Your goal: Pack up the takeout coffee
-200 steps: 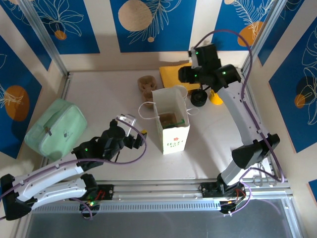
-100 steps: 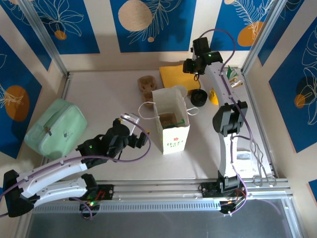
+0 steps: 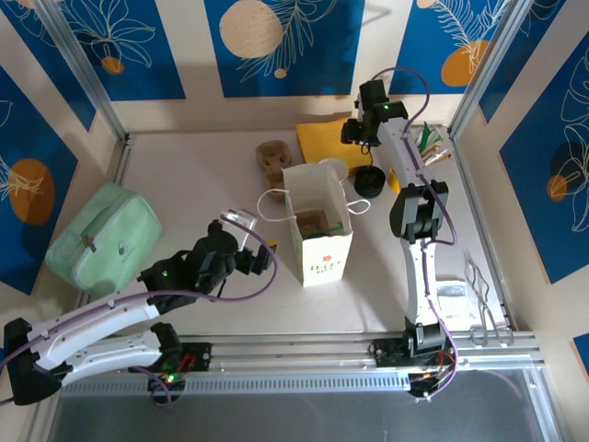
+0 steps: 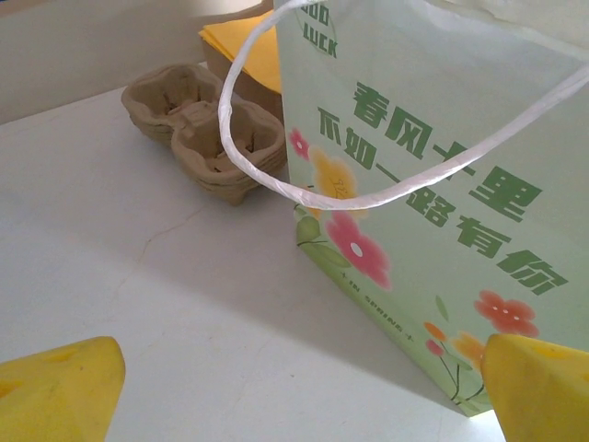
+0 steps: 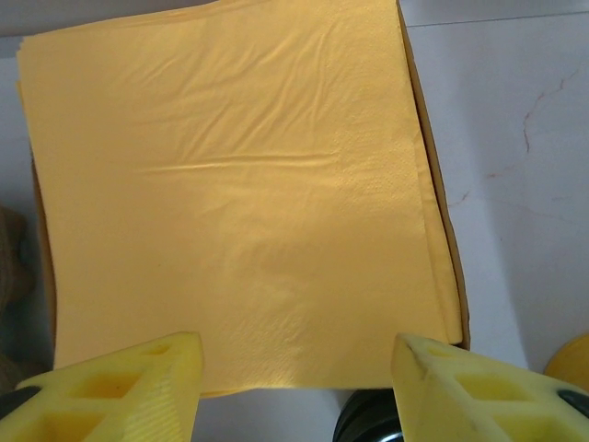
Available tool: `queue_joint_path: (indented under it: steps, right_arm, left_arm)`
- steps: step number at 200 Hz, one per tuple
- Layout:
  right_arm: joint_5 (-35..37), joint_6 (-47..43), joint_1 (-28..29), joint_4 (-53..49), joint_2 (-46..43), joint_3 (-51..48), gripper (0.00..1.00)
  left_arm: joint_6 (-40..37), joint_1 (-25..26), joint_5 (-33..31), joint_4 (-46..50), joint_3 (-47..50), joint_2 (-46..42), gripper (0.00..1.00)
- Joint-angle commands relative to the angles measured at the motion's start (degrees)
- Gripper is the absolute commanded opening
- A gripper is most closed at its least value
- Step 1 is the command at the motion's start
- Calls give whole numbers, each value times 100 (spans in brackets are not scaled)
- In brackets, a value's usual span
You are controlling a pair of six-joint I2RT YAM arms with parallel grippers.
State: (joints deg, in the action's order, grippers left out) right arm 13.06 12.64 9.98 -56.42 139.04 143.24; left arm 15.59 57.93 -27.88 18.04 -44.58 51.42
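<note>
Table: smooth white table (image 3: 184, 175).
Bag: upright white printed paper bag (image 3: 317, 235), mouth open, a brown item already in it.
Napkins: flat yellow paper napkin stack (image 5: 230, 184), soft and faintly creased.
Black item: low and round, on the table right of the bag; grasping and packing remain.
Right fingers (image 5: 120, 387): released, empty, over the napkins.
Left fingers (image 4: 57, 391): released wide, facing the bag.

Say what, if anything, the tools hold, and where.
Nothing is held. The left tool is open beside the paper bag, the right tool open above the yellow napkins.
</note>
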Motion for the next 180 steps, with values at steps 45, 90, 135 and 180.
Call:
queue_joint_path:
  steps: [45,90,135,180]
  right_arm:
    - [-187,-543,0,417,591,190,65]
    - [-281,-641,-13,566,838,194,66]
    - [-214,-706,30,650,1035,218,67]
    - [-11,-789,47,666,1186,257,70]
  left_arm:
    - [120,15,112,4,-7,-75,99]
    - [176,16,57,85,37,-130,99]
    - [172,16,38,151,2,-129,99]
    - [208,16,-4,117,49,-141,99]
